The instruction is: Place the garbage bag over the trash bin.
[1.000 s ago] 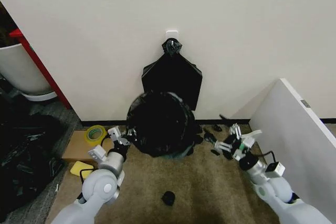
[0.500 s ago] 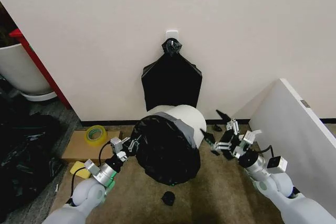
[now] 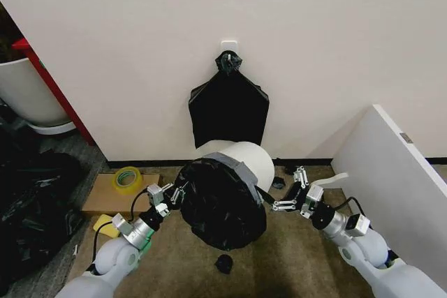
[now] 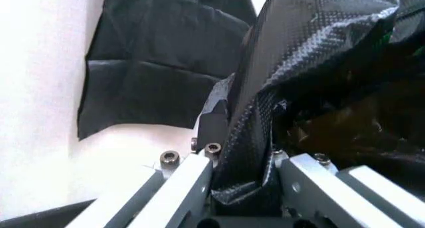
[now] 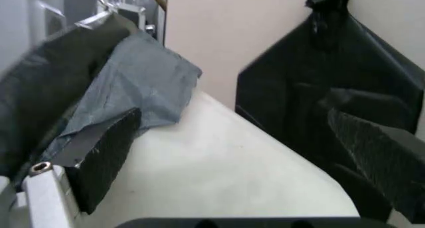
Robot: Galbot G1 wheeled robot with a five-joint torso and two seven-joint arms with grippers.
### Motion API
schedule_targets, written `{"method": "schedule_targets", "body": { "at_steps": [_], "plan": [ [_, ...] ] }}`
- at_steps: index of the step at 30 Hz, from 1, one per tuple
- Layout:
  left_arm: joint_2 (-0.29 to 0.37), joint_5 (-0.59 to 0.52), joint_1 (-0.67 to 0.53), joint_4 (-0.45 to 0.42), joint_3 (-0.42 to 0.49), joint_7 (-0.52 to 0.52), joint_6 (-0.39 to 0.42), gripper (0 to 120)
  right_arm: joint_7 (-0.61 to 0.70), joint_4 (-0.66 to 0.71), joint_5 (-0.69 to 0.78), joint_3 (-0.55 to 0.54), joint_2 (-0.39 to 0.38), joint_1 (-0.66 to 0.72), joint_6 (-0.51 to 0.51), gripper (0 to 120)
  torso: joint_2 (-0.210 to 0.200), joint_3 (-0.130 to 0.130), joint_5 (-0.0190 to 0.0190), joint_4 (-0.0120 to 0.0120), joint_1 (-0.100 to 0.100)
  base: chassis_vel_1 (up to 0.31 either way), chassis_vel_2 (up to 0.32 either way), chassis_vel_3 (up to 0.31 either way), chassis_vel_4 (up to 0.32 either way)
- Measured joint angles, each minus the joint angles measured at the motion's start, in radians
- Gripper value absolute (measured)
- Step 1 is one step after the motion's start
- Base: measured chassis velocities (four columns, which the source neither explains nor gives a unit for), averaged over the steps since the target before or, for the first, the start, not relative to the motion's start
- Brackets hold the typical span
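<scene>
The white trash bin point(image 3: 253, 161) leans toward me, its mouth covered by the glossy black garbage bag point(image 3: 223, 204). A greyish fold of bag lies over the rim point(image 5: 126, 93). My left gripper point(image 3: 172, 195) is at the bin's left side, shut on the garbage bag's point(image 4: 319, 63) edge, and the plastic is pinched between the left gripper's point(image 4: 242, 188) fingers. My right gripper point(image 3: 282, 196) is open beside the bin's right wall. In the right wrist view the right gripper point(image 5: 232, 116) straddles the white bin point(image 5: 219, 183) with its pads point(image 5: 99, 158) apart. The bin's base is hidden.
A flat black bag bundle point(image 3: 229, 106) hangs on the wall behind the bin. A yellow tape roll point(image 3: 127, 178) lies on cardboard point(image 3: 101, 197) at the left, beside black sheeting point(image 3: 28, 200) and a white tub point(image 3: 28, 92). A white panel point(image 3: 398, 186) stands at the right. A small black scrap point(image 3: 223, 263) lies on the carpet.
The bin, upright a second ago, has tipped toward me with the bag over its mouth. My right gripper has moved left, close against the bin's side.
</scene>
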Motion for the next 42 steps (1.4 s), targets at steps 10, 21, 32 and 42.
{"method": "schedule_targets", "body": {
  "at_steps": [10,21,32,42],
  "plan": [
    [-0.008,0.008,-0.012,0.021,0.001,0.001,0.000,0,0.098,-0.028,-0.025,0.018,0.002,0.028,-0.008,100,0.000,0.000,0.0000,0.0000,0.000,0.000,0.000,0.000,0.000],
    [-0.012,0.009,-0.018,0.026,0.005,0.002,0.002,0,0.064,0.050,0.134,-0.014,0.002,0.027,-0.040,100,0.000,0.000,-0.0001,0.0000,0.000,0.000,0.000,0.000,0.000],
    [-0.014,0.009,0.000,-0.008,0.001,0.010,0.006,0,0.137,-0.035,-0.090,-0.013,0.024,0.035,-0.040,100,0.000,0.000,0.0001,0.0000,0.000,0.000,0.000,0.000,0.000],
    [-0.019,0.009,0.005,-0.020,-0.001,0.020,0.008,0,0.266,-0.058,-0.192,-0.006,0.031,0.039,-0.039,100,0.000,0.000,0.0000,-0.0001,0.000,0.000,0.000,0.000,0.000]
  ]
}}
